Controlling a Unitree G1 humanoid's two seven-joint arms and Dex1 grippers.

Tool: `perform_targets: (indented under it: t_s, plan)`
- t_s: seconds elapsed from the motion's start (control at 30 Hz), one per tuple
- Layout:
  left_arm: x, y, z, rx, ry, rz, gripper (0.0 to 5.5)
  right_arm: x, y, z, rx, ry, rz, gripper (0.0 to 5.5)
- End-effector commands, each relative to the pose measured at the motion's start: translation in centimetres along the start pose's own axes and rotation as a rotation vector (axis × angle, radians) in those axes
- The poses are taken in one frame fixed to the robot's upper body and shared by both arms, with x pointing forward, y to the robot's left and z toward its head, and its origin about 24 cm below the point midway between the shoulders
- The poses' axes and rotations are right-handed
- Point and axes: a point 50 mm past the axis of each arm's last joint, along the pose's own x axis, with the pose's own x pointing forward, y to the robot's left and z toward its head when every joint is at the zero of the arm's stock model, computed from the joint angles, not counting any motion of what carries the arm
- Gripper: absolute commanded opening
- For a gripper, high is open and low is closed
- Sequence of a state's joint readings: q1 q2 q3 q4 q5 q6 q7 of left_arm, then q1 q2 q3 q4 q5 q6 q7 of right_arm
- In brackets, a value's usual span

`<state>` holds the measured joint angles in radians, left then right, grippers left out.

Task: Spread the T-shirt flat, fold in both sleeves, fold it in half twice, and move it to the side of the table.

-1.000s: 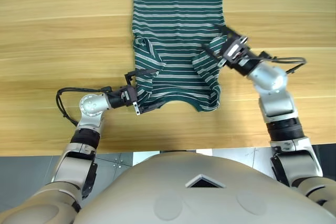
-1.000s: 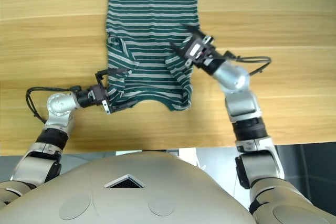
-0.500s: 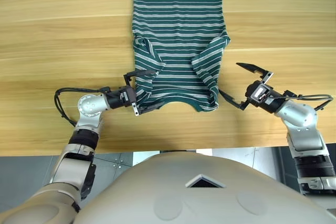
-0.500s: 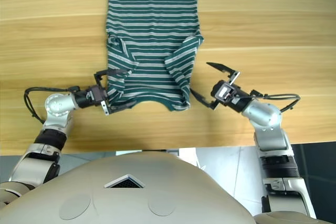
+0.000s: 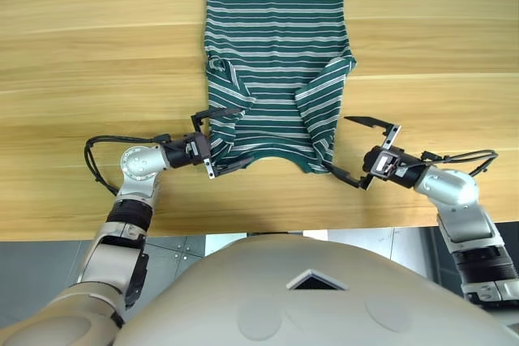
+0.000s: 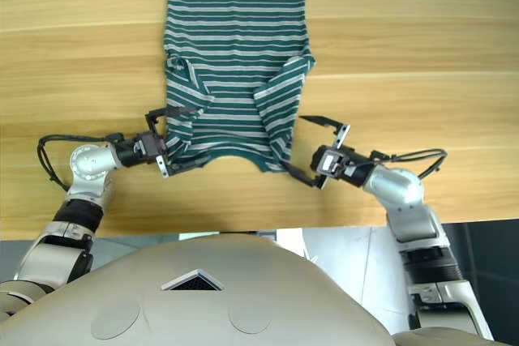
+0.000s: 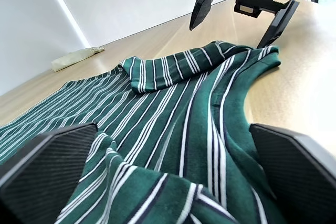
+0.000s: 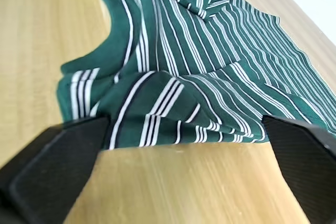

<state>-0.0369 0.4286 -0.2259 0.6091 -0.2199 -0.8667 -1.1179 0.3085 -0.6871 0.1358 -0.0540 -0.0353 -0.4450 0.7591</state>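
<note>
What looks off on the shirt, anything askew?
Slightly. The T-shirt lies square, but its folded-in sleeves are uneven: the right flap runs diagonally with a raised edge, while the left flap is bunched and puckered. The left gripper and right gripper are open at the near corners.
</note>
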Motion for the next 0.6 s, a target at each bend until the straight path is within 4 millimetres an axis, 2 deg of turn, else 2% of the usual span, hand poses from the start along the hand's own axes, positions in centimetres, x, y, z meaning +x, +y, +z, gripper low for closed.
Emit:
perform_targets:
  t_s: [0.03, 0.13, 0.27, 0.4, 0.47, 0.6]
  plan:
    - [-0.5, 0.3, 0.4, 0.03, 0.014, -0.029, 5.4, -0.8, 0.0, -0.4, -0.027, 0.043, 0.028, 5.39]
    - [-1.5, 1.0, 1.8, 0.068, -0.03, -0.009, 5.4, -1.5, -0.3, 0.2, -0.044, 0.02, 0.013, 5.39]
    - [-3.2, 2.0, 4.4, 0.147, -0.091, 0.023, 5.4, -2.5, -0.6, 1.8, -0.062, -0.053, 0.001, 5.39]
    - [-4.4, 2.8, 7.1, 0.197, -0.166, 0.052, 5.4, -3.3, -0.8, 2.5, -0.074, -0.085, -0.001, 5.39]
    - [-5.1, 2.8, 7.0, 0.205, -0.118, 0.03, 5.4, -3.5, -1.1, 1.9, -0.082, -0.039, 0.002, 5.39]
    - [-7.1, 1.5, 4.7, 0.222, 0.145, -0.094, 5.4, -4.1, -1.3, 0.3, -0.101, 0.091, 0.021, 5.39]
